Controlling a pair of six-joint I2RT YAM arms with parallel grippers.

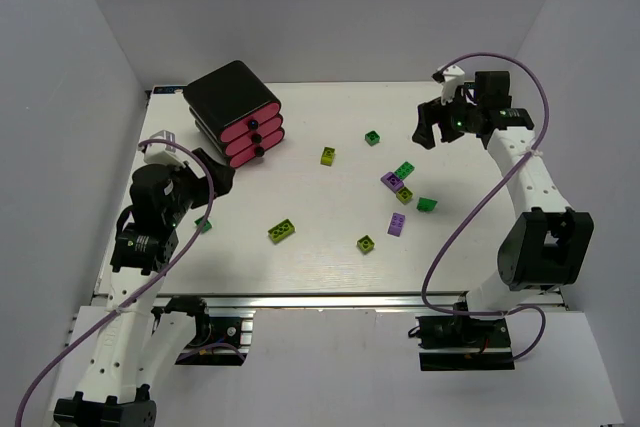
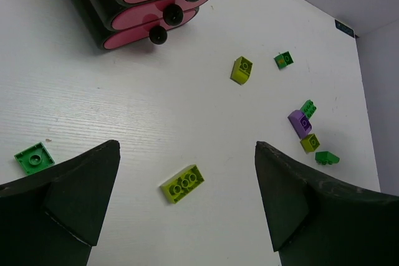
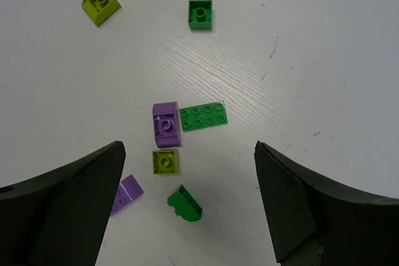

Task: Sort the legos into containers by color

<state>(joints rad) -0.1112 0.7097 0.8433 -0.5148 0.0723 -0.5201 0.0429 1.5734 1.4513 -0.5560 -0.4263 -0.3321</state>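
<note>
White wood-grain table (image 1: 320, 272) holds small studded plastic legos in green, lime and purple (image 1: 392, 181), scattered loose across its middle. Three shut pink drawers with black knobs (image 1: 250, 134) sit in a rounded black cabinet (image 1: 225, 92), far left. Left gripper (image 2: 187, 154) and right gripper (image 3: 187, 154) gape wide, holding nothing

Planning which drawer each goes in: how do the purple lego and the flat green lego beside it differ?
The purple lego shows one ring on top; the flat green lego shows two rows of studs. The purple one has a rounded end; the green one is a rectangle. Both lie on the table, side by side.
</note>
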